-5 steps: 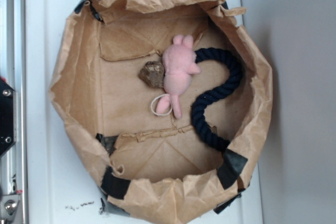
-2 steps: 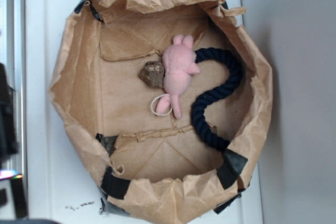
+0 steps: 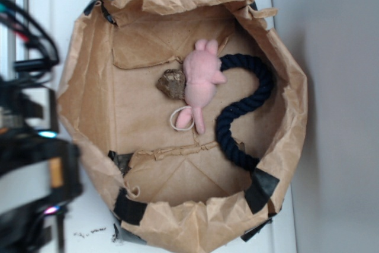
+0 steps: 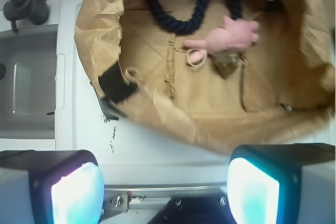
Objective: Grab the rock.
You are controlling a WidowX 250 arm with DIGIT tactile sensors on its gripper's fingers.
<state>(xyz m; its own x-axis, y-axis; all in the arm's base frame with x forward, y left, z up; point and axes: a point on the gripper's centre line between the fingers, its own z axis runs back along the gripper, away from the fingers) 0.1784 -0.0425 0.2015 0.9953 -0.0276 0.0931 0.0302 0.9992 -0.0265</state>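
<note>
White tabletop [image 3: 65,22] all around, with a crumpled brown paper bag [image 3: 89,87] rolled down into a sort of bowl sitting on it. Our gripper [image 4: 165,195] is way off at the left edge in the exterior view, just a dark blur outside the bag, and in the wrist view we can see both fingers [image 4: 73,192] spread wide with nothing between them. Moving right from there, over the near bag wall, the rock [image 3: 172,83] is the first thing we hit on the bag floor, well apart from the gripper. It's touching the pink plush toy [image 3: 201,78] on its far side, and past that the navy rope [image 3: 249,105] snakes along, farthest from us. Our worry: the rock is jammed right against the plush, so one finger could catch the soft toy instead, or we pinch both. The tall crinkly bag wall could also snag the arm on the way in and drag the whole bag.
</note>
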